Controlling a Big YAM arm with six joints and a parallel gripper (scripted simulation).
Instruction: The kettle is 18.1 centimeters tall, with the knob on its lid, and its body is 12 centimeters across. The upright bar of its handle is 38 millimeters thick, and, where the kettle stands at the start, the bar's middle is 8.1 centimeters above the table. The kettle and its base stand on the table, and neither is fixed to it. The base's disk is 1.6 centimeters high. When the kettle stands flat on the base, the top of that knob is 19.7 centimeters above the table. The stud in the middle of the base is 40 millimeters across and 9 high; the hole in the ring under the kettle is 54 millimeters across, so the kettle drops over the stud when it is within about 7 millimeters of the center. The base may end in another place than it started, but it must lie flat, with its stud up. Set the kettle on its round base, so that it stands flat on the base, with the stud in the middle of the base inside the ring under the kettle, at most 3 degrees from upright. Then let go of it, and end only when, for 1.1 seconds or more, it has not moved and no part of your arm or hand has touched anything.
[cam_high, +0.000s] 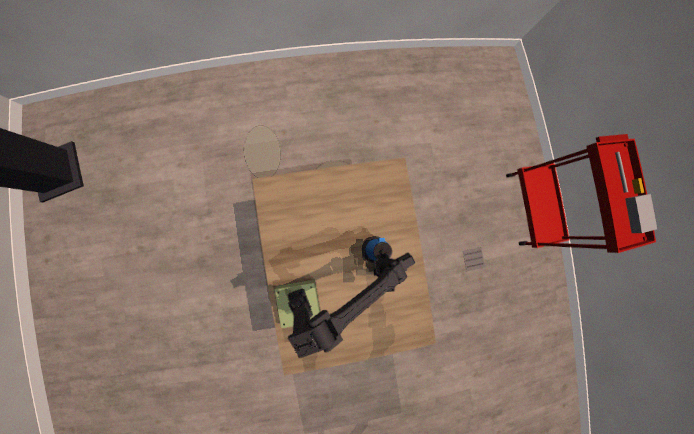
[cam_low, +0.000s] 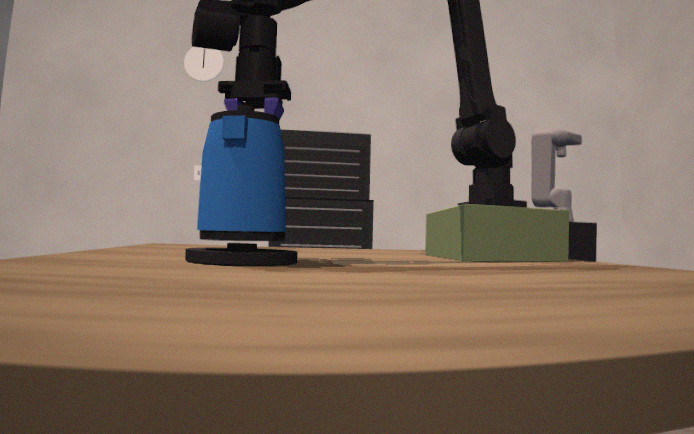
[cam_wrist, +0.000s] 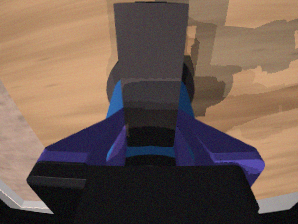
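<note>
The blue kettle (cam_low: 240, 179) (cam_wrist: 115, 103) hangs close to upright over the black round base (cam_low: 192, 256), its spout toward the exterior camera. A narrow gap shows between the kettle's dark bottom and the stud (cam_low: 242, 247). From that side, kettle and stud look closely lined up; their alignment in depth cannot be told. The base lies flat on the table, stud up. My gripper (cam_low: 254, 106) (cam_wrist: 150, 113) points down, its purple fingers shut on the kettle's handle, which is hidden behind the body in the exterior view. The ring under the kettle is hidden.
The wooden table (cam_high: 332, 204) (cam_low: 358, 317) carries the green block (cam_low: 511, 234) under the arm's foot, well to the right of the kettle in the exterior view. A red cart (cam_high: 545, 207) stands off the table. A dark cabinet (cam_low: 327, 179) is in the background.
</note>
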